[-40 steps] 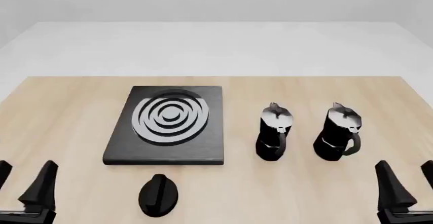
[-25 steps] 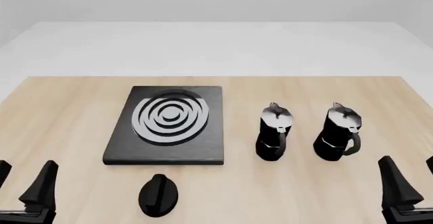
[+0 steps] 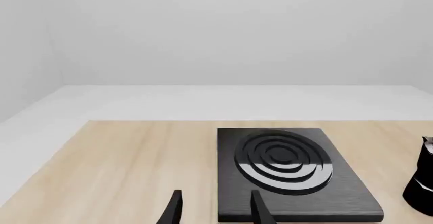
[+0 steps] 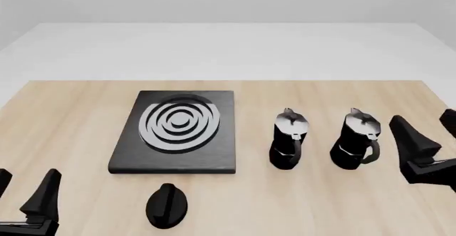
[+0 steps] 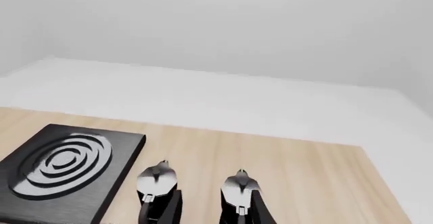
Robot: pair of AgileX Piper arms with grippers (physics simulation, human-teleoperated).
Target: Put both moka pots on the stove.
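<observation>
Since the earlier frame only the right gripper (image 4: pixel 427 132) has advanced, open and empty like the left gripper (image 4: pixel 25 190), toward both moka pots (image 4: pixel 288 140) (image 4: pixel 355 140) standing right of the stove (image 4: pixel 213 158): rigid, probably top-heavy, so grasp the faceted body.

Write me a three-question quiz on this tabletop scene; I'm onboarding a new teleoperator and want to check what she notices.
1. True or false: a moka pot already stands on the stove.
2. How many moka pots are on the table?
A. one
B. two
C. three
3. Fill in: the small black object in front of the stove is an oval ____.

Key
1. False. The left pot and right pot both stand on the wood, right of the stove.
2. B.
3. Knob. It lies between the stove and the camera, apart from both the left gripper and right gripper, whose fingers are spread.
</observation>
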